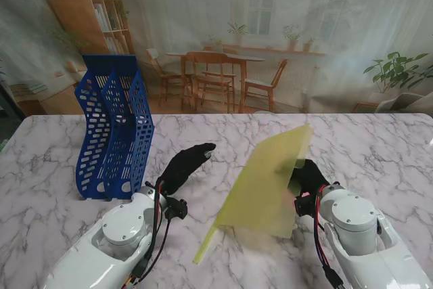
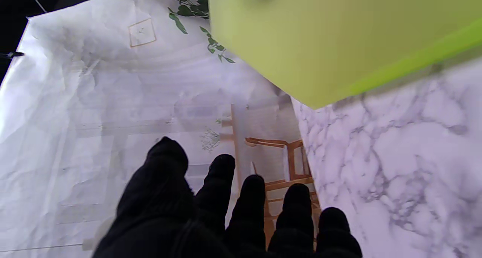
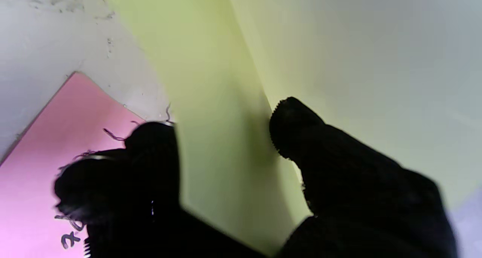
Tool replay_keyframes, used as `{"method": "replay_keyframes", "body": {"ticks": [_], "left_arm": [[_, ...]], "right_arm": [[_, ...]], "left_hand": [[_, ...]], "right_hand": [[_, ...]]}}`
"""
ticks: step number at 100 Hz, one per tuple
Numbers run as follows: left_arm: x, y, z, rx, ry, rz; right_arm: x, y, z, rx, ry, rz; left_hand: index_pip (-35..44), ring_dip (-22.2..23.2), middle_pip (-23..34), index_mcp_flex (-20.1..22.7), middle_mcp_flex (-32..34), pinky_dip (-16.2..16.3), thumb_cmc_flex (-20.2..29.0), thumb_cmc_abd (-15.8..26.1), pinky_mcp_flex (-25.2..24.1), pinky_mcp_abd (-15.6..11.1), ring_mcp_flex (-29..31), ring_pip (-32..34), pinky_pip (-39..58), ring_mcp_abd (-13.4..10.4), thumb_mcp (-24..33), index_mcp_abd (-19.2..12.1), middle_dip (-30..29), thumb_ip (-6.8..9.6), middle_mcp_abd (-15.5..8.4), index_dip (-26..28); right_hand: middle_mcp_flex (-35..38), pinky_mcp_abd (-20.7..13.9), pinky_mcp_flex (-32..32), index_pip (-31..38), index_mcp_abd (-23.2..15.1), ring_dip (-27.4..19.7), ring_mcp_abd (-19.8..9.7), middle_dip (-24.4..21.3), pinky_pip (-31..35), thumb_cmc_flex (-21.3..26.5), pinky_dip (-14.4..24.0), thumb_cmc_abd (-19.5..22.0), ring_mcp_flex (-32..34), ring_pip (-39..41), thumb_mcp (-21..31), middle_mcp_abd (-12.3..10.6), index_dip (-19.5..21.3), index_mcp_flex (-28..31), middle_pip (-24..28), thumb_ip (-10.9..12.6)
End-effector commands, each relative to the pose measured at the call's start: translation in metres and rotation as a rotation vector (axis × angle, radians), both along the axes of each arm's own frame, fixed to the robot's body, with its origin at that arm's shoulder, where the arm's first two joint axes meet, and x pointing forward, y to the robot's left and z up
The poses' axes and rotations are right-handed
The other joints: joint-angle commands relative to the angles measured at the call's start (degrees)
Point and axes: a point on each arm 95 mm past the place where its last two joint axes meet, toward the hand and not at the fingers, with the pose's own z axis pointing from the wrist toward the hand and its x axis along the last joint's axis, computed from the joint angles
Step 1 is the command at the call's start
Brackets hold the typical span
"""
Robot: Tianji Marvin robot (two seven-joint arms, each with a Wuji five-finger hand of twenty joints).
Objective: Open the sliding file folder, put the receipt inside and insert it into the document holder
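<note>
Right robot hand (image 1: pixel 308 179) pinching yellow-green file folder (image 1: pixel 267 184), thumb on one face, fingers behind; folder tilted up off table (image 1: pixel 379 147). Pink receipt (image 3: pixel 45 137) beside right fingers. Left robot hand (image 1: pixel 186 166) spread, holding nothing, between folder and blue document holder (image 1: pixel 111 130).

Two glossy white rounded arm housings, each with grey circular joint cap. Black fabric-gloved five-finger left hand (image 1: pixel 186 164); matching black-gloved right hand (image 1: pixel 308 179), knit texture visible on fingertips (image 3: pixel 290 122). Red and black cables along each wrist, black connector block at left wrist's 3 o'clock.
</note>
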Motion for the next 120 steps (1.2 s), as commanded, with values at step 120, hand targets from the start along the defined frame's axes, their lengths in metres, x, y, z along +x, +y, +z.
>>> {"method": "replay_keyframes", "body": {"ticks": [120], "left_arm": [[0.053, -0.118, 0.060, 0.469, -0.433, -0.575]], "right_arm": [[0.008, 0.019, -0.010, 0.006, 0.080, 0.102]], "left_hand": [[-0.15, -19.15, -10.58, -7.45, -14.00, -14.77, 2.32, -9.96, 2.89, -14.45, -9.12, -12.02, -11.08, -12.70, 43.68, -15.92, -14.51, 12.52, -6.65, -1.68]], "right_hand": [[1.89, -1.81, 1.69, 1.78, -5.15, 0.28, -1.64, 1.10, 4.20, 2.76, 0.06, 1.13, 0.81, 2.53, 0.50, 1.52, 2.27, 1.35, 3.06, -0.56]]}}
